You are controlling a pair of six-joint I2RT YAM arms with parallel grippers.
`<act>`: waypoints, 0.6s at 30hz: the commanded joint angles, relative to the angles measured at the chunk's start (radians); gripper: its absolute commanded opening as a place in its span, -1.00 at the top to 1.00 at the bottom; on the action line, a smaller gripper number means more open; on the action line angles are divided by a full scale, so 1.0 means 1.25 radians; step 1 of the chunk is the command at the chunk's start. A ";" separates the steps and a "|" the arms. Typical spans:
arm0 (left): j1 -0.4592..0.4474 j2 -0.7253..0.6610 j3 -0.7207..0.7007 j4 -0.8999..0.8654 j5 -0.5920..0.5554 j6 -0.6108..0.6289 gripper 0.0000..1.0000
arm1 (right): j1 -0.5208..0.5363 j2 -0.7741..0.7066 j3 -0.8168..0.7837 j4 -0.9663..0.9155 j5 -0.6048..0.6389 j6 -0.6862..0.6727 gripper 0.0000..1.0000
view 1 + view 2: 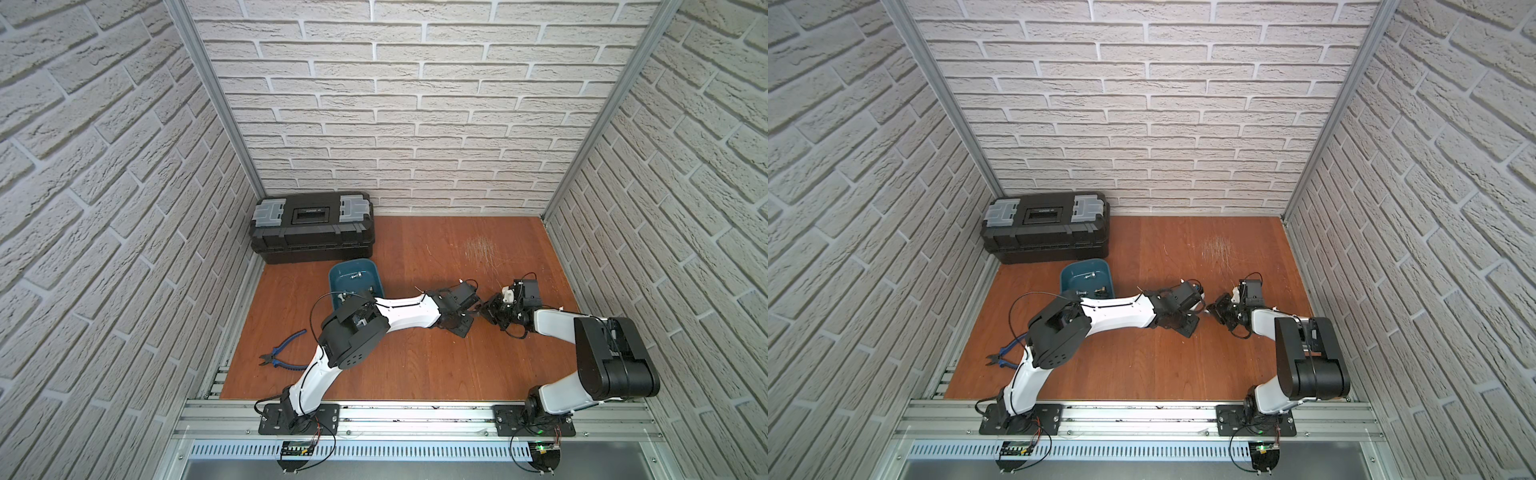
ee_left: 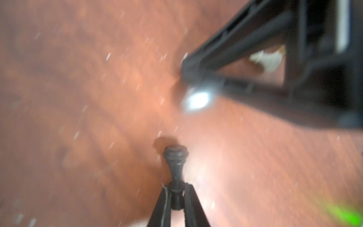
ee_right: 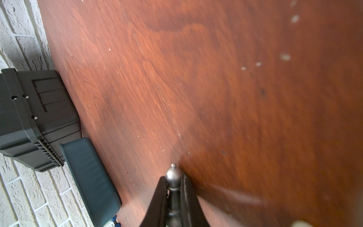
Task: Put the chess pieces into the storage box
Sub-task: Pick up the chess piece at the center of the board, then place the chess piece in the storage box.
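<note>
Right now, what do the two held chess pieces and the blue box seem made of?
Black piece: matte, probably moulded plastic; no shine. Grey piece: glossy metallic sheen with highlights; metal or metallic-coated plastic, can't tell. Box: smooth teal plastic, soft sheen, rounded moulded corners.

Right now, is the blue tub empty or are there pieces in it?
Not empty: both top views show a few small pieces lying inside the blue tub.
</note>
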 commanded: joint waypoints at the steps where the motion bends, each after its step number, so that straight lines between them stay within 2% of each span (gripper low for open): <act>1: 0.006 -0.090 -0.013 0.024 -0.014 0.004 0.78 | -0.001 -0.018 -0.003 -0.106 0.024 -0.028 0.72; 8: 0.060 -0.210 -0.047 -0.007 -0.035 -0.005 0.77 | -0.001 -0.057 0.022 -0.177 0.052 -0.063 0.31; 14: 0.156 -0.331 -0.136 -0.080 -0.068 -0.004 0.75 | 0.000 -0.089 0.051 -0.229 0.069 -0.091 0.27; 18: 0.246 -0.411 -0.196 -0.159 -0.107 0.002 0.74 | 0.001 -0.114 0.083 -0.278 0.089 -0.123 0.26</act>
